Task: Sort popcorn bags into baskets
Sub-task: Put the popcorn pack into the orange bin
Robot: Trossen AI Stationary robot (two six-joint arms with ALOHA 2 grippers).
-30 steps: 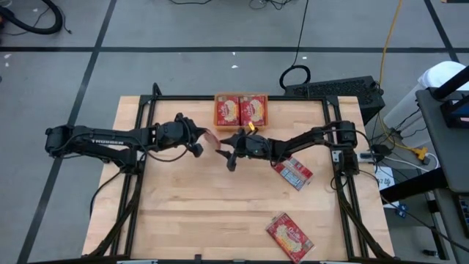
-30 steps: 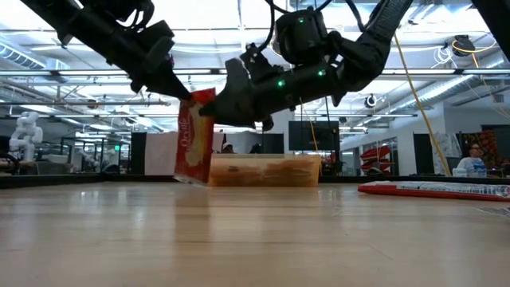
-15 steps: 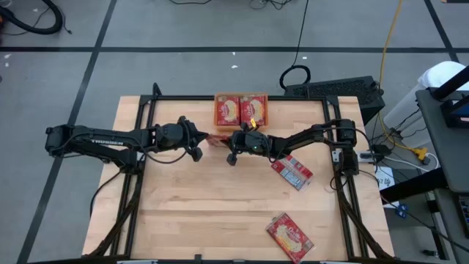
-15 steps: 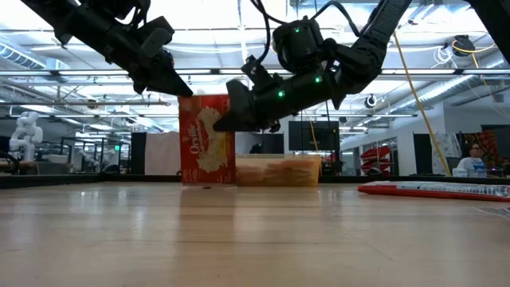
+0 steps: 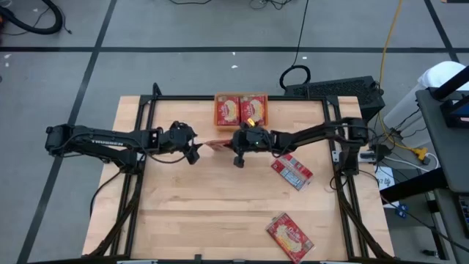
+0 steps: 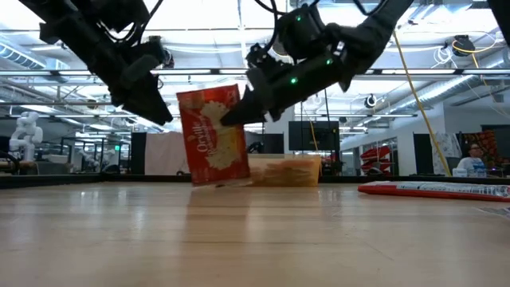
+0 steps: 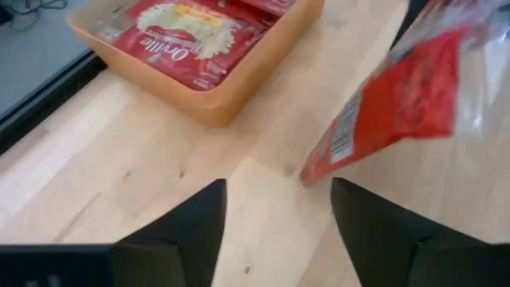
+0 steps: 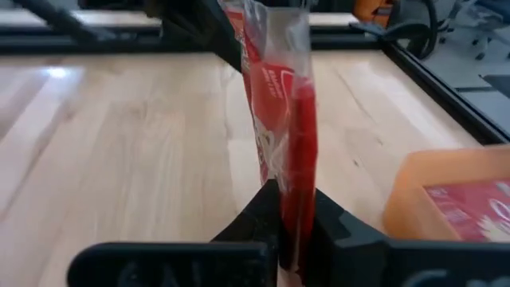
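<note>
Counts, high view: popcorn bags, five visible — two in the orange basket [image 5: 241, 123], one held upright mid-table [image 5: 217, 145], two lying flat on the table [image 5: 293, 171] [image 5: 289, 237]. Baskets: one. Arms: two, one gripper each.

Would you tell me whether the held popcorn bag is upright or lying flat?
Upright, slightly tilted: the popcorn bag stands on edge, pinched by the right gripper.

wooden table [image 5: 183, 213], orange basket [image 5: 240, 97], two popcorn bags [image 5: 290, 237]
</note>
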